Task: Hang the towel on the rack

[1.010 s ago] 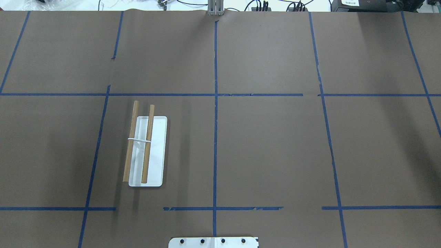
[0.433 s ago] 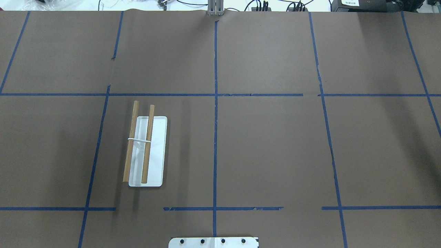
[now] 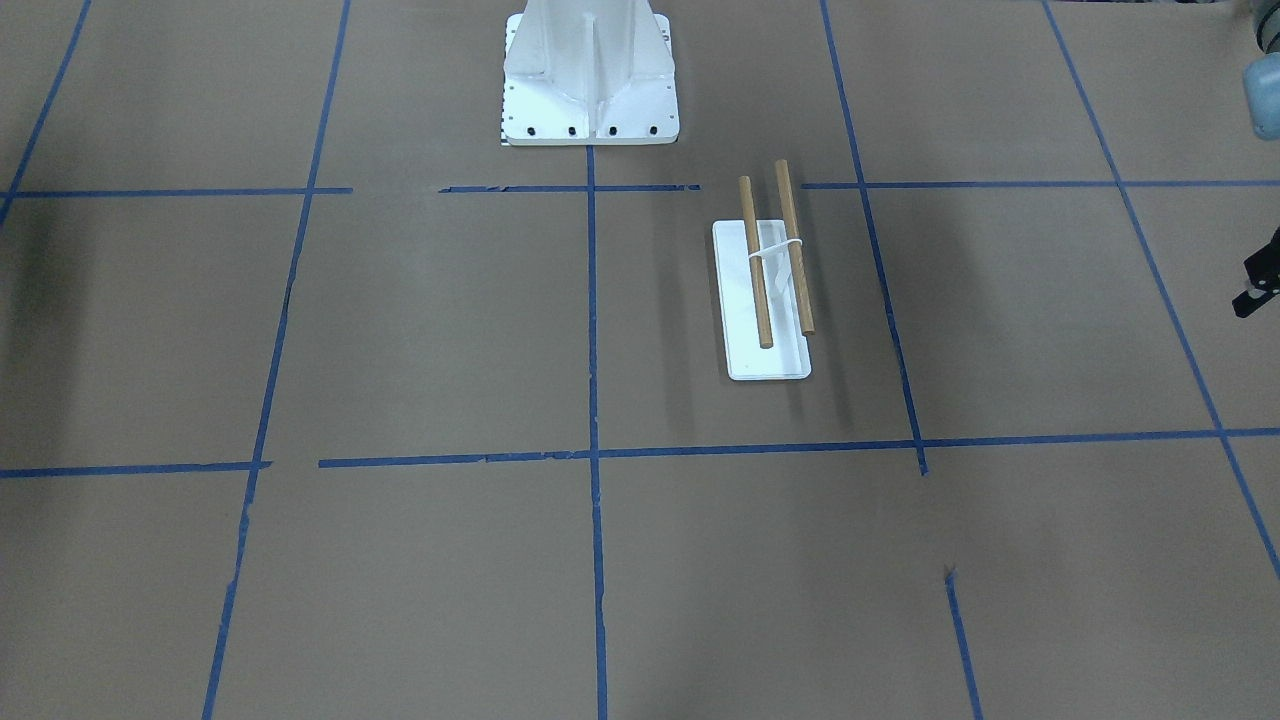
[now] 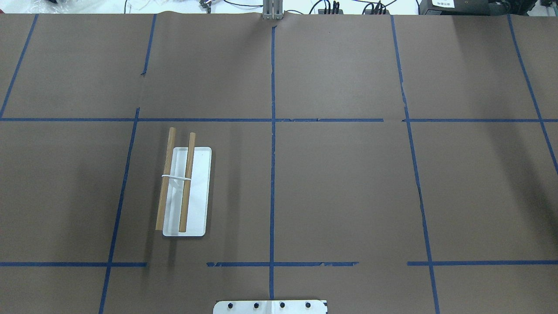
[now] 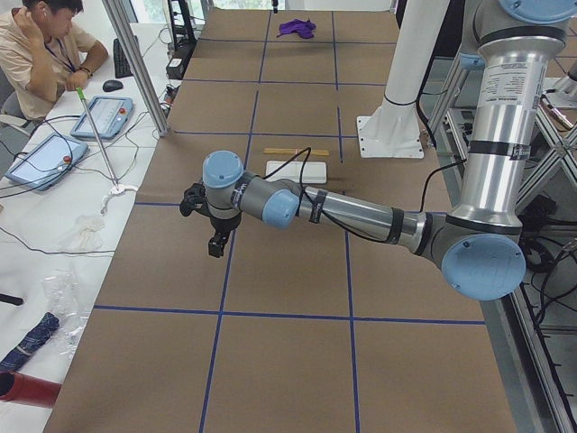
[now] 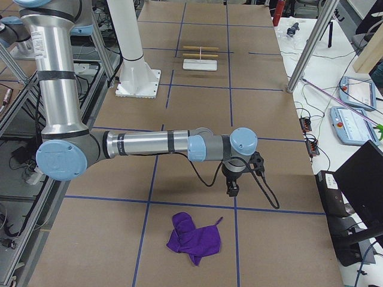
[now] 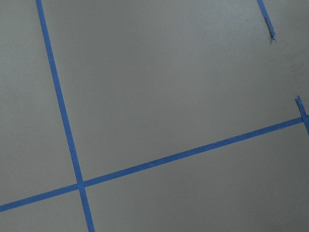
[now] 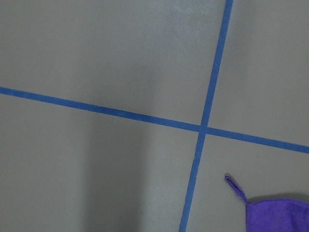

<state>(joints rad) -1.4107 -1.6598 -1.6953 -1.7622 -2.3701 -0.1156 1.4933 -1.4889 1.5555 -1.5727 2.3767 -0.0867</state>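
Note:
The rack [image 4: 186, 192] is a white flat base with two raised wooden bars, standing on my left half of the table; it also shows in the front view [image 3: 768, 300]. The purple towel [image 6: 194, 240] lies crumpled on the table at my far right end, and its corner with a loop shows in the right wrist view [image 8: 277, 212]. My right gripper [image 6: 232, 190] hangs over the table a little short of the towel, apart from it. My left gripper [image 5: 216, 245] hangs over the table beyond the rack, toward the left end. Both are open.
The table is covered in brown paper with a blue tape grid [image 4: 272, 120]. My white base pedestal [image 3: 590, 80] stands at the near middle edge. An operator [image 5: 41, 45] sits by a side table with teach pendants [image 5: 104, 117]. Metal frame posts [image 6: 314, 42] stand at the table's far edge.

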